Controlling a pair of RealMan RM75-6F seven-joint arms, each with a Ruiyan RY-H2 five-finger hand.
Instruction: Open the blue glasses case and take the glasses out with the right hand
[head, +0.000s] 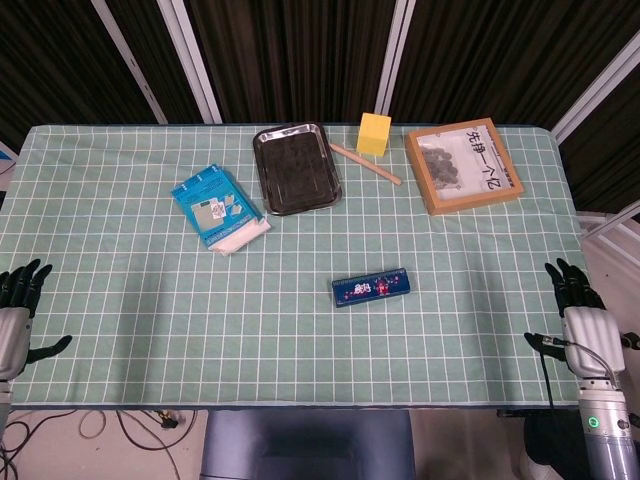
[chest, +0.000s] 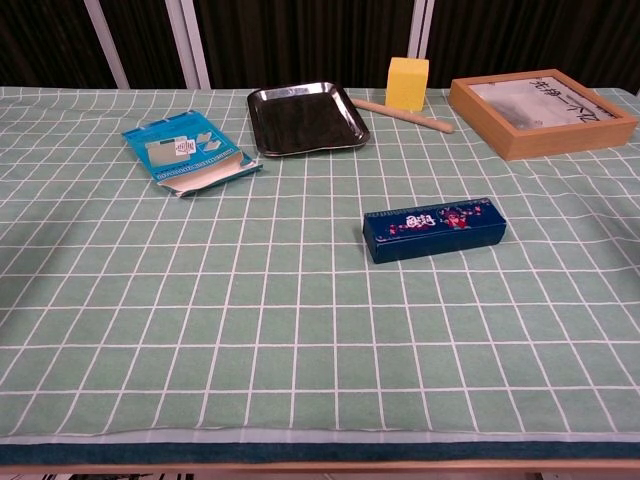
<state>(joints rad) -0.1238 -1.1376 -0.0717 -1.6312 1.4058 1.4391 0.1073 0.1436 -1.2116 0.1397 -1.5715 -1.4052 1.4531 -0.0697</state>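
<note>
The left hand sat off the near left corner of the table, empty, fingers spread and pointing away from the robot, thumb out toward the table; it showed only in the head view. Well ahead of that hand and to its right lay a blue packet with a white sheet poking out from under its near edge. Further right, towards the far edge, a dark metal tray rested flat, just beside the packet but not touching it. To the right of the tray a wooden stick lay at a slant, with a yellow block standing just behind it; whether the two touched could not be told. The blue glasses case lay closed and flat in the middle of the table, slightly angled, well apart from both hands and nearer the right one than the left. A wooden framed box with printed characters sat far ahead of the right hand, near the far right corner. The right hand hung off the near right corner, empty, fingers apart and pointing forward, thumb toward the table, clear of the case.
</note>
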